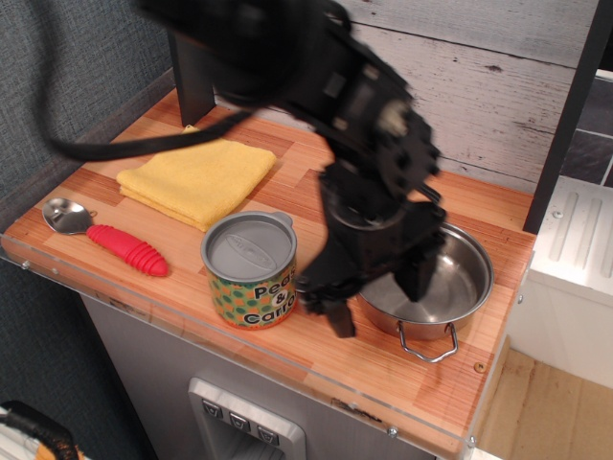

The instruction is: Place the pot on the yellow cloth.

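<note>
The shiny steel pot point(463, 279) stands at the right of the wooden counter, with one wire loop handle toward the front edge. My black gripper point(376, 297) is open over the pot's left rim. One finger point(337, 313) is outside the pot on the can's side and the other finger point(419, 280) is inside the bowl. The arm hides the pot's left half and far handle. The yellow cloth point(196, 177) lies folded at the back left, with nothing on it.
A green-and-orange "Peas & Carrots" can point(251, 269) stands just left of the gripper. A spoon with a red handle point(128, 250) lies at the front left. A grey plank wall runs behind the counter, and a dark post point(565, 115) rises at the right.
</note>
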You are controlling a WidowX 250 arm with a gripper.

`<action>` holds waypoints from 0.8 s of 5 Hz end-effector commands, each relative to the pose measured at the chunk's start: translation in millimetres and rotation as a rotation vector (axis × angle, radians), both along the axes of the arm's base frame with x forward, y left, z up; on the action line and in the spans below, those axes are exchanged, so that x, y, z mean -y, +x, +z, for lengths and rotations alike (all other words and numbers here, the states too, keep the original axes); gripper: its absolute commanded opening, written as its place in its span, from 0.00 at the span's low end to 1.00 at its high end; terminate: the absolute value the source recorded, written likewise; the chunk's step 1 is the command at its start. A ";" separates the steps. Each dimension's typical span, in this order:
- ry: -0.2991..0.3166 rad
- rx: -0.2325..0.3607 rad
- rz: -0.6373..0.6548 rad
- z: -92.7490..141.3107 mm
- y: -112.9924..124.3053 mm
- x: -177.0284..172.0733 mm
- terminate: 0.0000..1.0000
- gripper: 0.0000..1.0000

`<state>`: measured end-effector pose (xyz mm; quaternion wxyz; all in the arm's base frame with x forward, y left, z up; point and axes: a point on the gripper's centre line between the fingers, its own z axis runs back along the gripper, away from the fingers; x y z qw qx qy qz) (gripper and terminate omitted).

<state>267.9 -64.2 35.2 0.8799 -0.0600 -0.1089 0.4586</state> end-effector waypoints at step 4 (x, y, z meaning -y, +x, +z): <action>-0.055 0.070 -0.053 -5.2 18.6 0.3 0.00 0.00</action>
